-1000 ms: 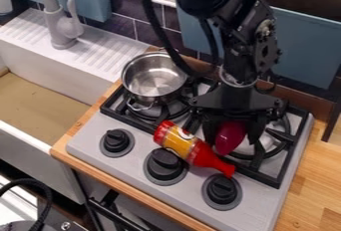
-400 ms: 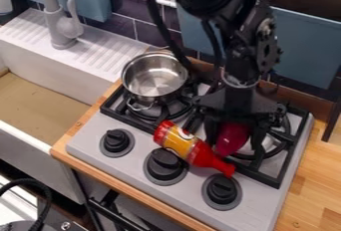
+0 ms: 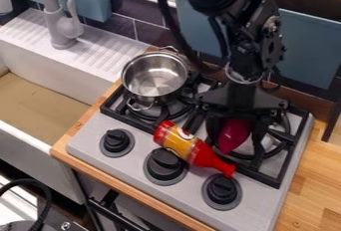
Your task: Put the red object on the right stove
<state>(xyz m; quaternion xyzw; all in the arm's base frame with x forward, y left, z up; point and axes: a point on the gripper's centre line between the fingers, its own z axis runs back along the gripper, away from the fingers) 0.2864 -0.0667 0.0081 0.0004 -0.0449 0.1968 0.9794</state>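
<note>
My pincer point(image 3: 236, 139) was black, the object point(image 3: 233, 132) at it deep red; I saw a red bottle point(image 3: 206, 159) banded yellow, a silver pot point(image 3: 153, 78), a grey stove point(image 3: 186, 187), blue panels point(image 3: 303, 43).

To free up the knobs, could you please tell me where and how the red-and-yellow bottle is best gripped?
I would grip the bottle across its yellow band, coming from above and closing on its two long sides. It lies on its side, tapering to a narrow neck, so the broader body should probably give a steadier hold.
</note>
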